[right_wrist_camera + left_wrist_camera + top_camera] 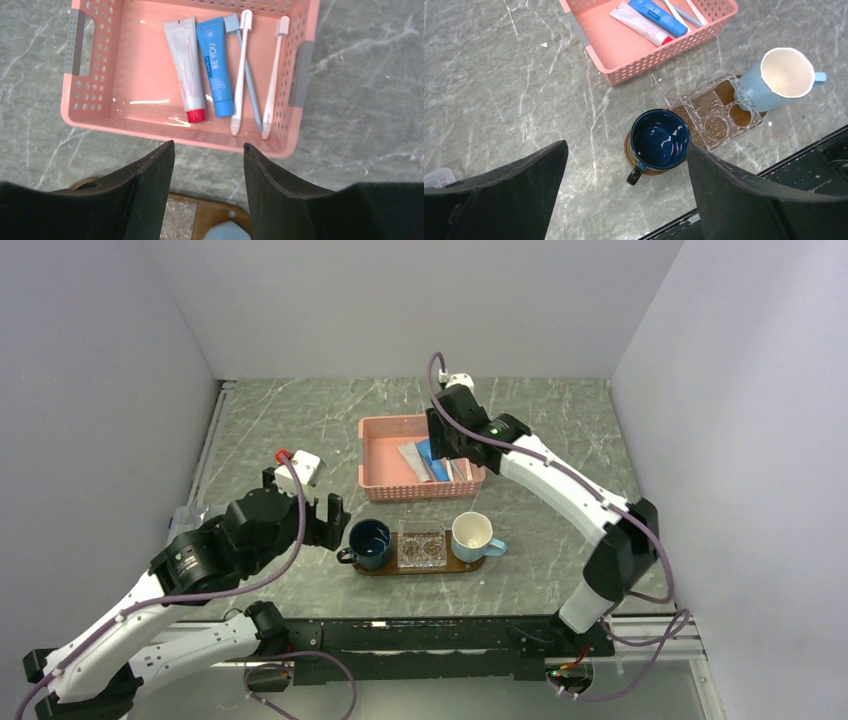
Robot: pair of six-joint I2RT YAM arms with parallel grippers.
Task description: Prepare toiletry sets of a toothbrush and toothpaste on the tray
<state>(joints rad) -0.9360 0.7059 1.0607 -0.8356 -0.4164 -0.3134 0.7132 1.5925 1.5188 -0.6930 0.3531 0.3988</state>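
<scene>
From above, the left tool (328, 522) stands spread and empty beside the tray (420, 571). The right tool (447, 440) hangs over the basket (385, 455), its fingers hidden here.

The left wrist view shows the tray carrying only a dark mug (659, 140), dish (714, 112) and pale mug (785, 75) (no set yet).

The right wrist view alone lays the basket out fully: blue toothpaste (215, 65) beside a white toothbrush (238, 100), with the right tool's fingers parted and empty. The brush looks light, stiff and slick, best pinched mid-handle. The tube is likely soft, best gripped across its flat body.
</scene>
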